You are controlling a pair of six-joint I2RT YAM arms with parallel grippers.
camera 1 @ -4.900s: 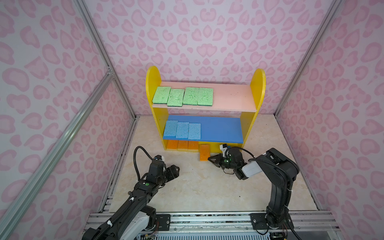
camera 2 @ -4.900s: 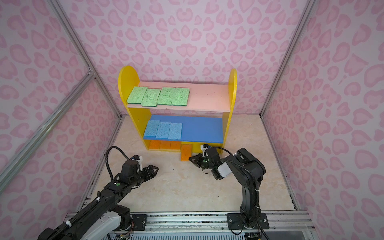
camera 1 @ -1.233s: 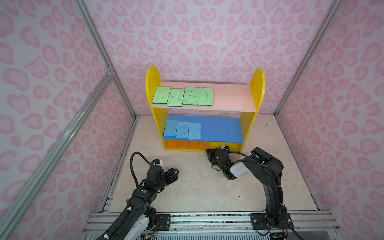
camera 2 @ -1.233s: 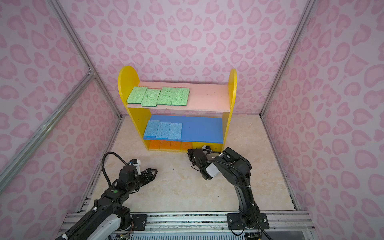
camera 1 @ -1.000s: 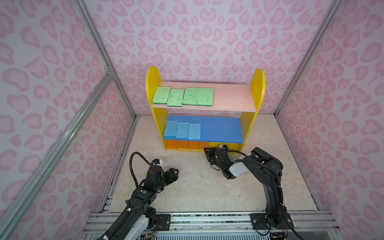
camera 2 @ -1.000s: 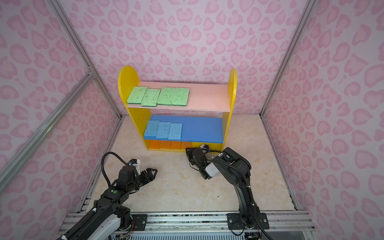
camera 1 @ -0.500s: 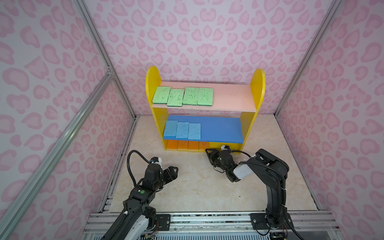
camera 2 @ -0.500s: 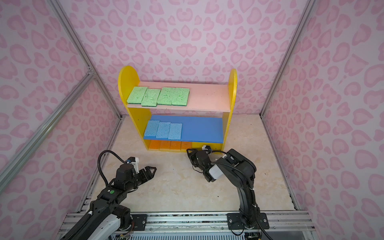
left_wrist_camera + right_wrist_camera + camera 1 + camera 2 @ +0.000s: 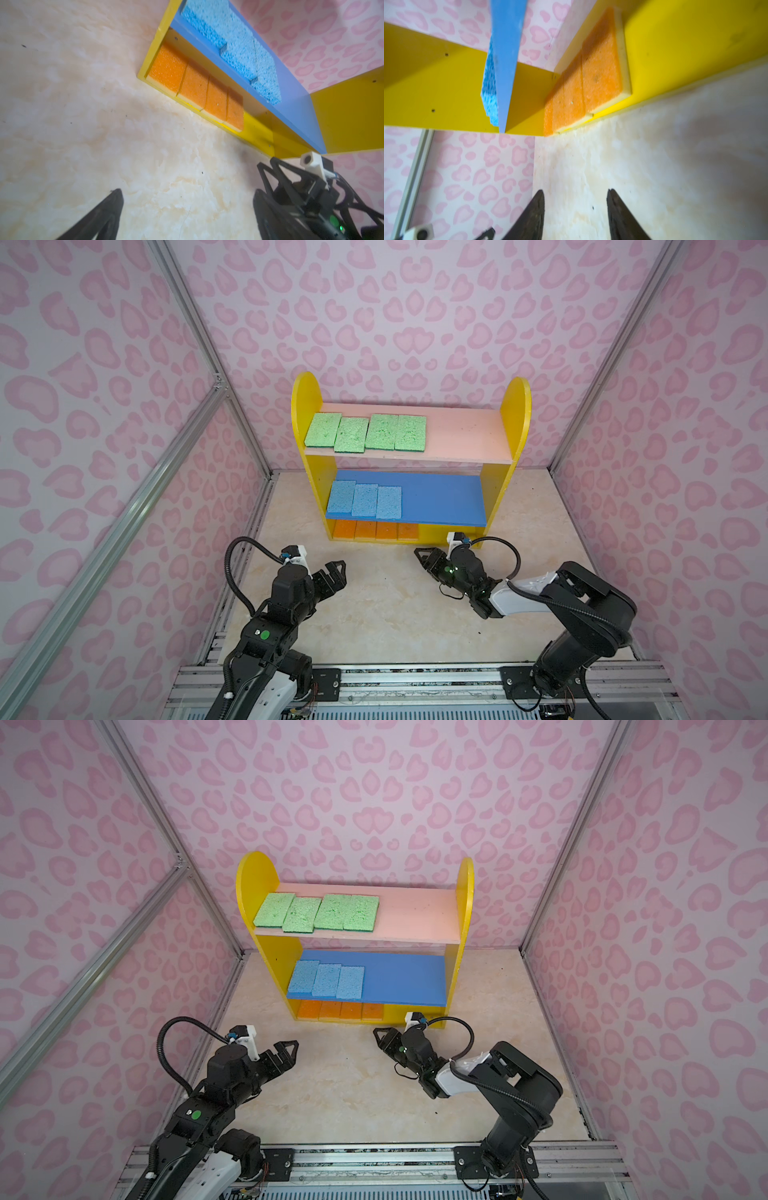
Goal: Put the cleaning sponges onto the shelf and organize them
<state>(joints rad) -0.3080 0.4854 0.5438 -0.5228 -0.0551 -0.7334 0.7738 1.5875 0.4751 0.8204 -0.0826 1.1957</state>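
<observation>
the stray orange sponge (image 9: 407, 531) has been laid on the shelf (image 9: 515, 414) base, seemingly flush with its neighbours. the left gripper (image 9: 337, 571) and right gripper (image 9: 574, 198) are held spread, nothing pinched.

Sponges (image 9: 351, 434) — four green, three blue (image 9: 365, 500), four orange (image 9: 365, 530)

You're looking at porous, open-celled foam on every tier: the four light green rectangular sponges (image 9: 365, 433) and three light blue rectangular sponges (image 9: 365, 499) are coarse and pitted. The four orange rectangular sponges (image 9: 195, 83) are finer-grained, each on a smooth pale cream backing layer. On the small shelf (image 9: 494, 497), the yellow round-topped side panels (image 9: 305, 406), pale pink board (image 9: 465, 435) and blue board (image 9: 440, 497) look like painted wood — smooth, with a soft sheen. The cream marbled tabletop (image 9: 386, 614) is smooth and faintly glossy, and the silver frame bars (image 9: 137, 497) look like brushed metal. The right gripper (image 9: 575, 190) has matt black fingers (image 9: 533, 216).
</observation>
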